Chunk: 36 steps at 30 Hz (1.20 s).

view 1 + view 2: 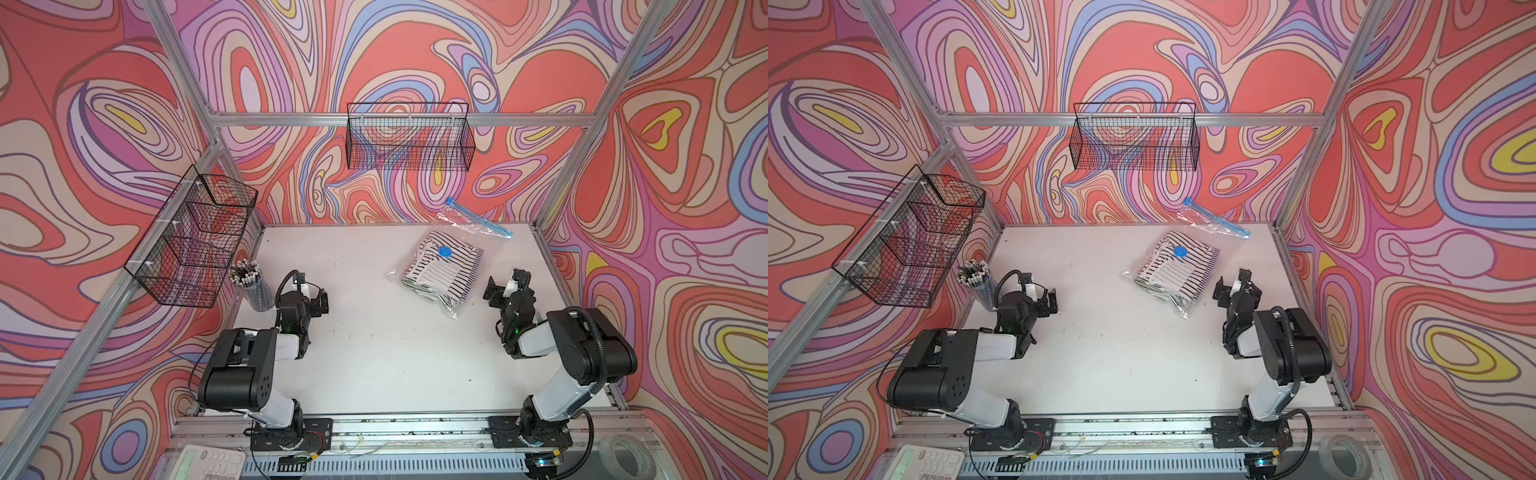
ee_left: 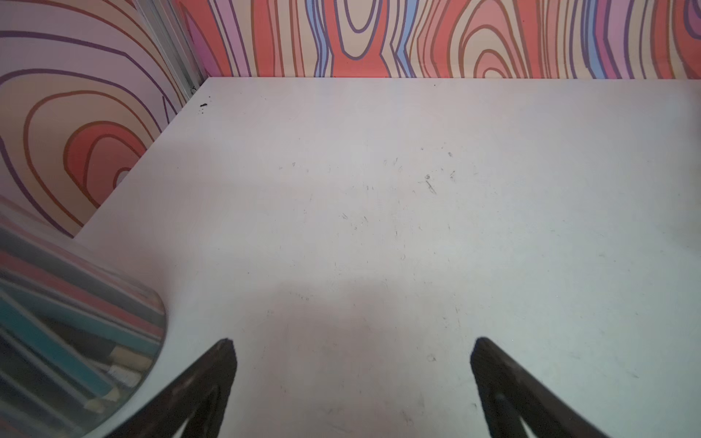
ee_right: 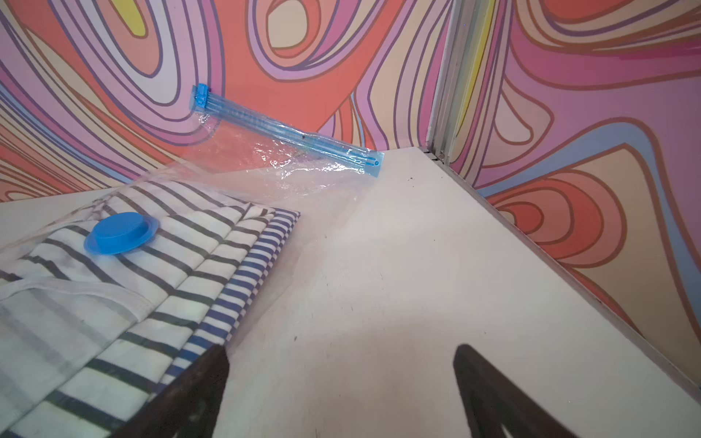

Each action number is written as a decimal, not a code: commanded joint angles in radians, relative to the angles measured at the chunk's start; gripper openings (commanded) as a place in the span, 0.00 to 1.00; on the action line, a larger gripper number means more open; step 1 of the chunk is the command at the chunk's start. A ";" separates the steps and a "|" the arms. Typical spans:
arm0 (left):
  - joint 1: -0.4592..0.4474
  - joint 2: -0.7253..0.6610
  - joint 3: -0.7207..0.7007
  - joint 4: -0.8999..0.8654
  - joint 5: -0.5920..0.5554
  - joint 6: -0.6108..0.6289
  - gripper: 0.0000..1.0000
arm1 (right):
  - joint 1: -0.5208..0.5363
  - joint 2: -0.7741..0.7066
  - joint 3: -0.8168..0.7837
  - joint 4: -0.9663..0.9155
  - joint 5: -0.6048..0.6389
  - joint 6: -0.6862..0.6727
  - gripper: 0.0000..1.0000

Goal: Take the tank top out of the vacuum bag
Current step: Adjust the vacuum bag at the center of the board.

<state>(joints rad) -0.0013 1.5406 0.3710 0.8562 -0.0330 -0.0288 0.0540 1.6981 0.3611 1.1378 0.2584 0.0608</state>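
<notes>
Legible text, labels, brands, numbers: none. Keypad device (image 1: 212, 463) in both top views: key markings too blurred to read. Vacuum bag (image 3: 284, 163): no print readable on plastic.

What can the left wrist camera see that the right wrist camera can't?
Only the left wrist view shows the clear cup of pencils, blurry at the edge. Only the right wrist view shows the clear plastic vacuum bag with its light-blue zip strip, round blue valve cap and folded striped clothes inside. Both show the white table, the swirly colourful wall, and black fingers spread apart holding nothing: the left fingers, the right fingers.
</notes>
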 commanded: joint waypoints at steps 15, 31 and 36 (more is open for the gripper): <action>-0.005 0.000 0.015 0.014 0.013 0.016 1.00 | 0.004 0.009 0.015 0.016 0.016 -0.006 0.98; -0.005 -0.002 0.010 0.020 0.012 0.017 1.00 | 0.006 0.006 0.009 0.026 0.016 -0.008 0.98; -0.055 -0.113 0.030 -0.098 -0.183 0.014 1.00 | 0.020 -0.112 0.094 -0.230 0.108 0.009 0.98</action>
<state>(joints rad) -0.0288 1.5082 0.3721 0.8223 -0.0837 -0.0261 0.0669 1.6604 0.3931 1.0367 0.2985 0.0624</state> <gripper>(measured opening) 0.999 0.982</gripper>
